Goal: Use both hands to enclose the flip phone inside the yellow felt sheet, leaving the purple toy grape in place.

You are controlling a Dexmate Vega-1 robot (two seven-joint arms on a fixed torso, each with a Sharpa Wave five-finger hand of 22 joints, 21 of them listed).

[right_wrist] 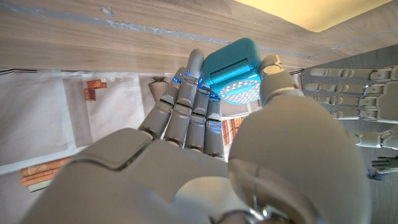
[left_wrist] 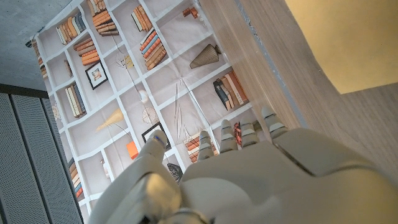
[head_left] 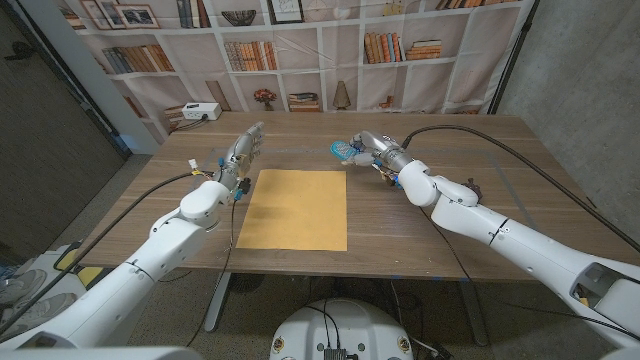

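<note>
The flip phone (head_left: pixel 343 151) is gripped by the right hand (head_left: pixel 372 150) at the yellow felt sheet's (head_left: pixel 295 208) 1 o'clock corner. The left hand (head_left: pixel 241 152) is held open at 10 o'clock, apparently empty.

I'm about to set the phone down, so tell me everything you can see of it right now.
The phone is a small teal flip phone with rounded corners; it looks like plastic. The side facing the wrist camera carries a light panel dotted with small points, and a ridged band crosses the body above it. It is lifted off the table, pinched in the right hand between the thumb and the other fingers, just beyond the far right corner of the felt. Whether it is open or folded is unclear.
</note>
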